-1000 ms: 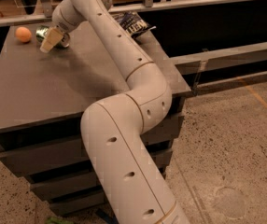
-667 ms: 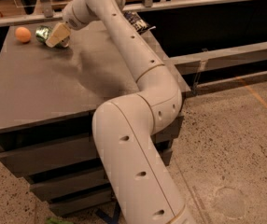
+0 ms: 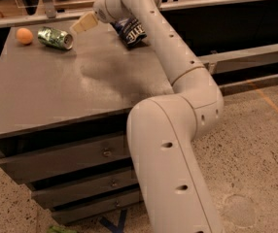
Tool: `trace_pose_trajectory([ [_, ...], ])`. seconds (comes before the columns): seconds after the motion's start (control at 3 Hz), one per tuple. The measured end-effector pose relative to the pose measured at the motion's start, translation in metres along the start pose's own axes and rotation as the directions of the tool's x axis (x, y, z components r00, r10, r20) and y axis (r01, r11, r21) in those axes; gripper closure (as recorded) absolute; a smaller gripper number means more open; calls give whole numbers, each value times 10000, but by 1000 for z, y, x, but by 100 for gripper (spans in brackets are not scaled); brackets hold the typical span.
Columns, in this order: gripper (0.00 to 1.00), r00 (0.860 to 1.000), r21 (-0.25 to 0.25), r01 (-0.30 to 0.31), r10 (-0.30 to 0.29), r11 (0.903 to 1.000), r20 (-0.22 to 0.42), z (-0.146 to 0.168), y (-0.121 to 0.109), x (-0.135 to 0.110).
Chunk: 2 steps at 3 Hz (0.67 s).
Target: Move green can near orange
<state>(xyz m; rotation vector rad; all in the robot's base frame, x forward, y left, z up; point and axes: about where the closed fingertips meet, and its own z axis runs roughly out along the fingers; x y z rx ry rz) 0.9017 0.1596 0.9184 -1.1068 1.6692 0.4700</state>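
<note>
Jaws now apart, right of green can (image 3: 55,38).

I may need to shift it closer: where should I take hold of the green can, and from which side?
Probably take the green can across its mid-label, from above: it lies on its side, silver end toward the gripper, which hangs just beyond that end. The orange sits close by its other end.

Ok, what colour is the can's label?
Mottled green and white with silver ends, in the camera view. The pincer hangs beside the green can.
</note>
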Motion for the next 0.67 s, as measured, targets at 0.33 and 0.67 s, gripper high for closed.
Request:
trace_pose_trajectory([
  [0.33,0,9980,268,-526,535,9983,-340,-19,-6,15],
  [0.67,0,9980,265,-527,536,9983,-341,-19,-6,15],
])
